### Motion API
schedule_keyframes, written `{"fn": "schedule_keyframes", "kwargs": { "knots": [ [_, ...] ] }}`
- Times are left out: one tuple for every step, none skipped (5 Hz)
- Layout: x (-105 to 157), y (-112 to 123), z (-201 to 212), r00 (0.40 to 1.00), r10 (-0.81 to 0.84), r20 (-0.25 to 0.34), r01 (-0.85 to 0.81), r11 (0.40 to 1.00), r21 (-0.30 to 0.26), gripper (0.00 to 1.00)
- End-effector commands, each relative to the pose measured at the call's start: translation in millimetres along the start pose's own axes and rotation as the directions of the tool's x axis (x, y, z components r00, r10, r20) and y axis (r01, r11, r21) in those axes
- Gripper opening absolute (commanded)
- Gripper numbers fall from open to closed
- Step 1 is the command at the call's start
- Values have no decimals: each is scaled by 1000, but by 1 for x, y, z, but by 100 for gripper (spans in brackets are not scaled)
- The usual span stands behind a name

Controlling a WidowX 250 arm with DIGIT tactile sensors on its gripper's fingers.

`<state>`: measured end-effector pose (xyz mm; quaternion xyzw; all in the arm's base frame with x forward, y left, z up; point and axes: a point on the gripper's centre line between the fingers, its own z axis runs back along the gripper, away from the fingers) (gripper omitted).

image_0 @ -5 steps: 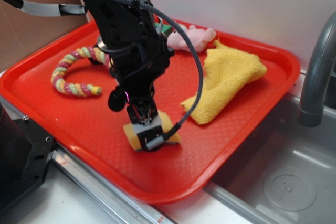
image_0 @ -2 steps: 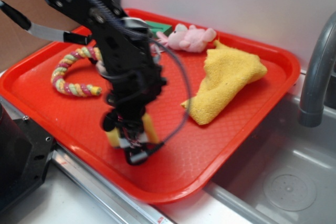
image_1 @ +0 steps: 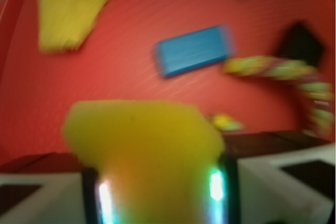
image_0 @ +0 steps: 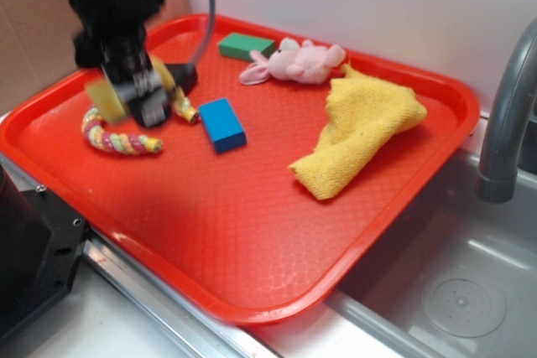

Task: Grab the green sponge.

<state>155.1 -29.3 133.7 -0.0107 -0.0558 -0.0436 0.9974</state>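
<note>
The red tray point(image_0: 403, 207) holds a blue block point(image_0: 222, 124), a flat green block point(image_0: 245, 45), a pink plush toy point(image_0: 295, 62), a crumpled yellow cloth point(image_0: 361, 130) and a coloured rope ring point(image_0: 122, 140). Above the ring at the tray's left side, the gripper point(image_0: 134, 100) hangs with its fingers point(image_1: 100, 198) pinching the green sponge point(image_1: 144, 140). Its yellow foam bulges out past the fingertips; motion blur hides which way its long axis runs.

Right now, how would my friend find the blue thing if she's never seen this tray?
Start at the big red plastic tray. Near its middle, in front of the pink plush toy, and just right of the striped rope ring, lies a small flat blue rectangular block. It is the only blue thing there; the similar block near the back rim is green.
</note>
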Motion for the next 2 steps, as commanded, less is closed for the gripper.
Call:
{"fn": "schedule_keyframes", "kwargs": {
  "knots": [
    [8,20,105,985,166,44,-167,986,11,0],
    [5,12,112,990,131,52,-132,991,10,0]
  ]
}}
